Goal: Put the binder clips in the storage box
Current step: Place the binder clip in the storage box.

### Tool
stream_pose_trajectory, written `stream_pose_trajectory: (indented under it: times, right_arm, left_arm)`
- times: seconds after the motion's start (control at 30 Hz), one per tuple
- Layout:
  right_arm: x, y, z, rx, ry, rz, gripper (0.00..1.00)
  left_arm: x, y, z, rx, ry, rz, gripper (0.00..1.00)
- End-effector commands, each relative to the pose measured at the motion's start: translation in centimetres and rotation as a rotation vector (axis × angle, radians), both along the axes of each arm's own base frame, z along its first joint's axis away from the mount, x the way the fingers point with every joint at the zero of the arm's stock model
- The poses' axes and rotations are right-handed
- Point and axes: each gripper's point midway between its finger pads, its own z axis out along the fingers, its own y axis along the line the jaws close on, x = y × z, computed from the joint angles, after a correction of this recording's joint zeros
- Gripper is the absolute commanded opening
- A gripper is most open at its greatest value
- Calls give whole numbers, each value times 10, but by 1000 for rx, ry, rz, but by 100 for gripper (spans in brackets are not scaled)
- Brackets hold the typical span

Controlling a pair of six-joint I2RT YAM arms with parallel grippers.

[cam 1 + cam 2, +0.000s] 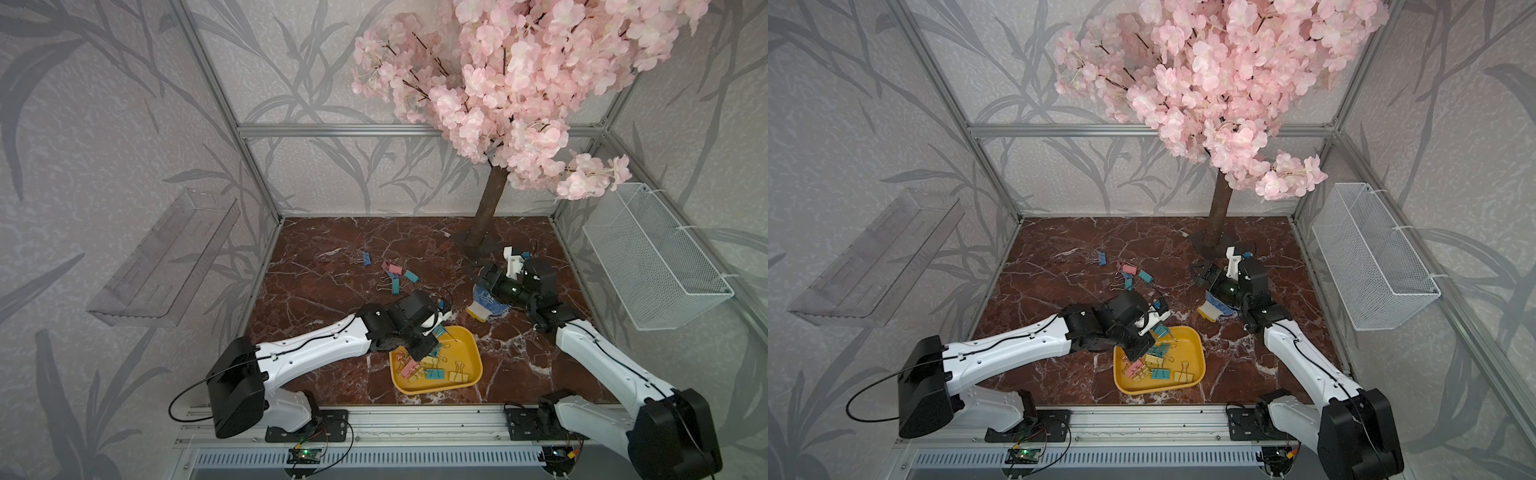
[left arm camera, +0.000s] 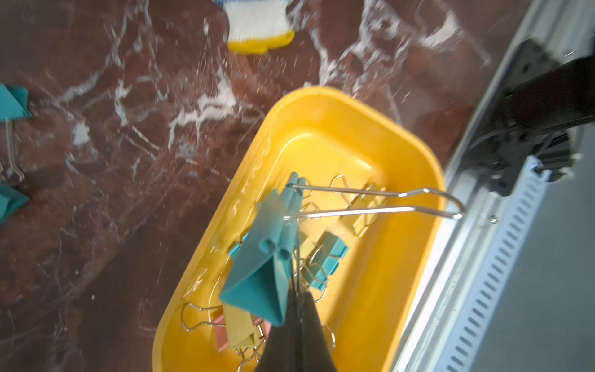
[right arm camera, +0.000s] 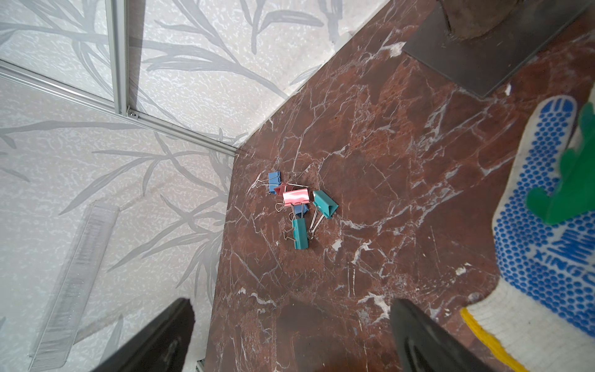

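With the marble table (image 1: 316, 299) read as a clock face in both top views, twelve at the back wall, the one storage box (image 1: 467, 353) lies flat at six o'clock. The left gripper (image 2: 298, 306) hangs over the box's twelve o'clock edge. Its two fingers are pinched tight on a wire handle of one teal clip (image 2: 257, 280), which dangles above the clips already in the box. Those binder clips (image 1: 1158, 374) number at least six, in teal, yellow and pink, but they overlap too much for a sure count. Six more clips lie loose on the marble at eleven o'clock: two blue, two pink and two teal. Five of them form a bunch (image 3: 297, 196), and one blue clip (image 1: 365, 258) lies a little apart on the bunch's ten o'clock side. The right gripper (image 3: 291, 304) hovers at two o'clock with its jaws spread wide and nothing between them. It is near the far end of the one blue-dotted glove (image 1: 486, 305), which lies at three o'clock. One blossom tree (image 1: 488, 208) stands at one o'clock. One wire basket (image 1: 656, 266) hangs on the wall at three o'clock, and one clear shelf (image 1: 166, 257) on the wall at nine.
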Motion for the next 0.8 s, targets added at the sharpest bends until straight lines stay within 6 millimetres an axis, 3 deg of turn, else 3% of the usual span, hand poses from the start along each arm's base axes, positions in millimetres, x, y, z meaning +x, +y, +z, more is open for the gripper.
stream_pose_trajectory:
  times: [0.0,0.1,0.27,0.4,0.47,0.6,0.7,0.77]
  right_arm:
    - [-7,-4,-4,-6,8,-4,99]
    - [-9,-3,-4,-1,14,4,99]
    - [-12,-2,-3,0,20,14,99]
    - [-12,-2,-2,1,18,17,99]
    - [-12,1,1,3,12,29,99]
    - [-13,4,8,14,2,53,99]
    - [-15,6,15,19,-17,65,99]
    - [-15,6,21,20,-30,61,99]
  left_arm:
    - [6,-11,-16,-14,17,36,0]
    - [3,-21,-38,10,47,13,0]
    - [6,-6,-69,135,48,20,0]
    - [7,-3,-67,141,37,25,16]
    - [10,-6,-57,117,20,35,23]
    - [30,-14,-20,47,-61,90,25]
    - [60,-11,17,-16,-132,190,27]
    - [90,2,43,-41,-201,318,27]
